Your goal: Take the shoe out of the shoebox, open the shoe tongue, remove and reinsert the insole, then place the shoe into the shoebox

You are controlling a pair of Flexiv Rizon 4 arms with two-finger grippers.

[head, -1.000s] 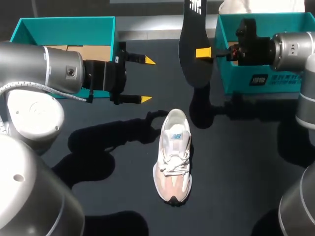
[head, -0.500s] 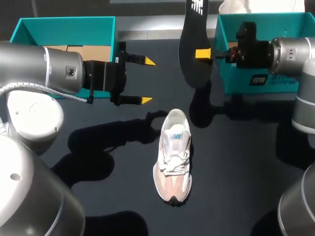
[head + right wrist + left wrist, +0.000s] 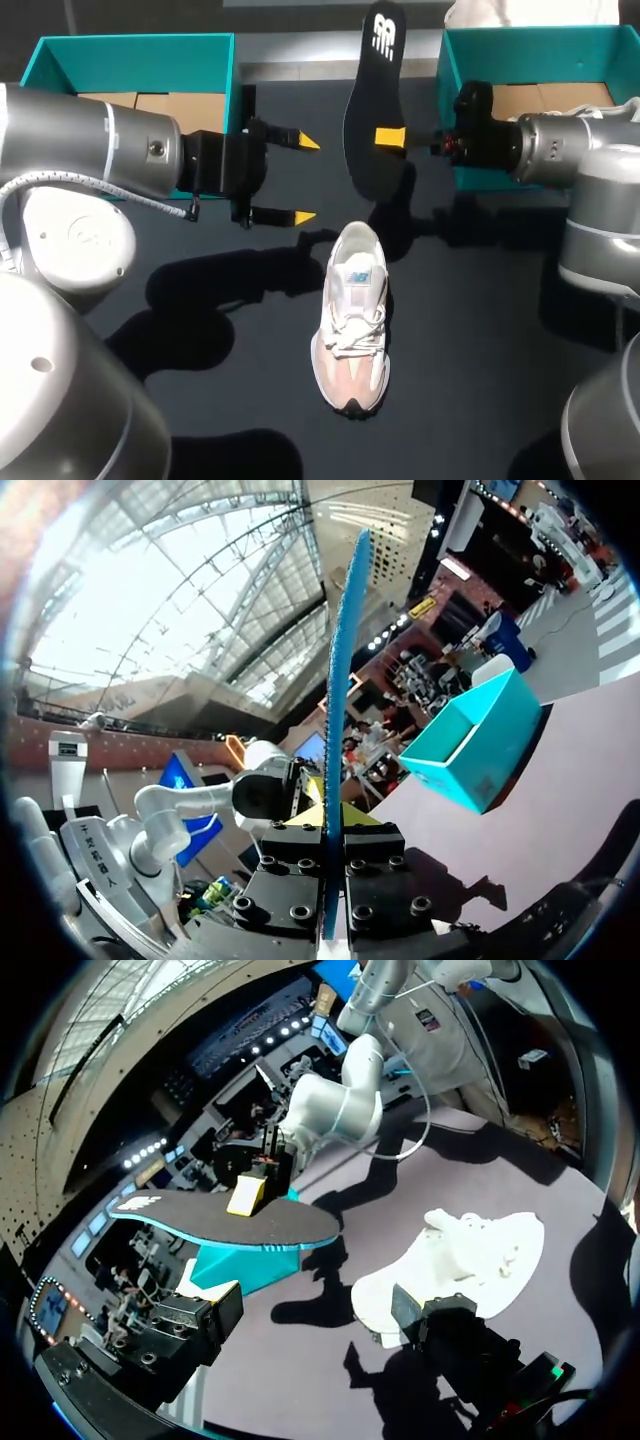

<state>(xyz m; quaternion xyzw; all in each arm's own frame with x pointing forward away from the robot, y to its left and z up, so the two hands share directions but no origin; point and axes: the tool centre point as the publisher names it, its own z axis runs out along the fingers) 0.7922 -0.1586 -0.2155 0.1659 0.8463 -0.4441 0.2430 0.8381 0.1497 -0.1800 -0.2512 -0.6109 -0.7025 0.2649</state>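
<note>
**Insole out and hanging over the shoe, reinsertion coming up**

Starting at the left, one teal shoebox [image 3: 130, 60] is sitting at the far corner of the table [image 3: 480, 330] with only cardboard showing inside. In front of it my left gripper [image 3: 305, 178] is hovering with its fingers spread wide and nothing between them, pointing across toward the middle.

Moving in, the shoe [image 3: 352, 320] is lying flat on the dark table, well outside both boxes, with its toe toward me, its heel away and its laces looking loose.

Just beyond the heel the black insole [image 3: 372, 140] is hanging upright in the air, with its broad end down and its logo end up. My right gripper [image 3: 390, 137] is pinching it at the middle. The right wrist view is showing the insole [image 3: 338, 730] edge-on, running straight up between the two closed fingers.

Further right, the second teal shoebox [image 3: 530, 60] is waiting at the far corner.

So the removal looks done, and I'm reading this as the start of reinsertion. The next move is calling for the right arm to bring that broad end down into the shoe's opening and slide it toward the toe. The free left claw is looking well placed to steady the shoe or hold the tongue back.
</note>
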